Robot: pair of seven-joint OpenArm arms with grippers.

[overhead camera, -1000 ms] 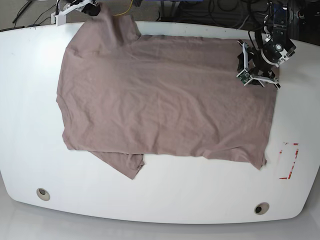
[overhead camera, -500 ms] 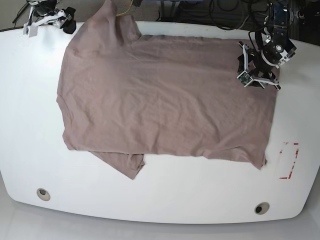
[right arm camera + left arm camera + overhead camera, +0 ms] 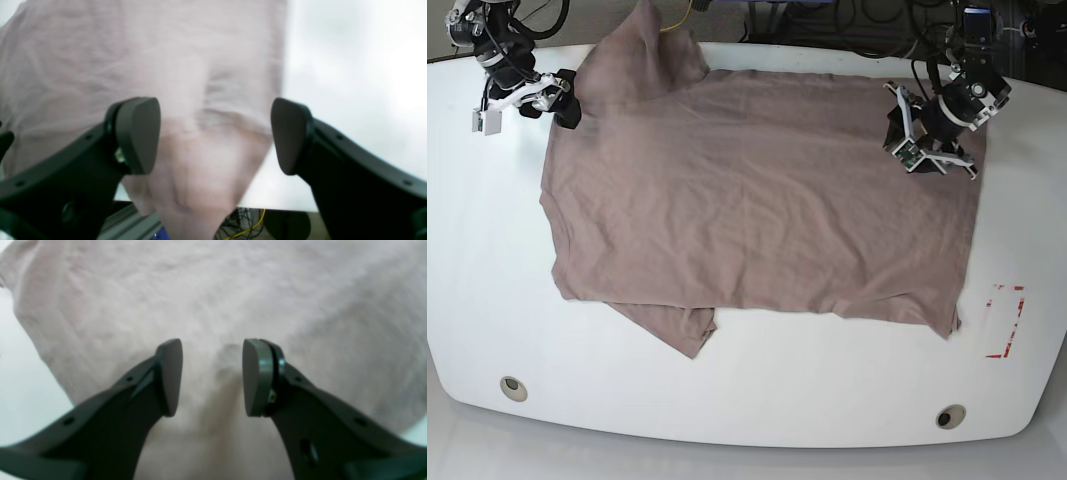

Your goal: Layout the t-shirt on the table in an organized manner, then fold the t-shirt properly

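Note:
The mauve-brown t-shirt (image 3: 757,200) lies spread flat on the white table (image 3: 777,390), its hem to the right. One sleeve (image 3: 642,50) drapes over the far edge. The other sleeve (image 3: 677,325) lies crumpled at the near left. My right gripper (image 3: 567,100) hovers at the shirt's far-left shoulder. In the right wrist view it (image 3: 215,133) is open wide, with the sleeve (image 3: 200,166) below the gap. My left gripper (image 3: 899,135) sits over the far-right hem corner. The left wrist view shows it (image 3: 211,350) open above a small pucker in the fabric (image 3: 230,353).
A red tape rectangle (image 3: 1005,320) marks the table at the near right. Two grommet holes (image 3: 513,387) (image 3: 949,416) sit near the front edge. Cables (image 3: 867,20) run behind the far edge.
My right gripper has let go of the far sleeve, opened, swung left and come back to the shirt's shoulder. The sleeve stayed draped over the far edge. The left gripper shifted slightly left.

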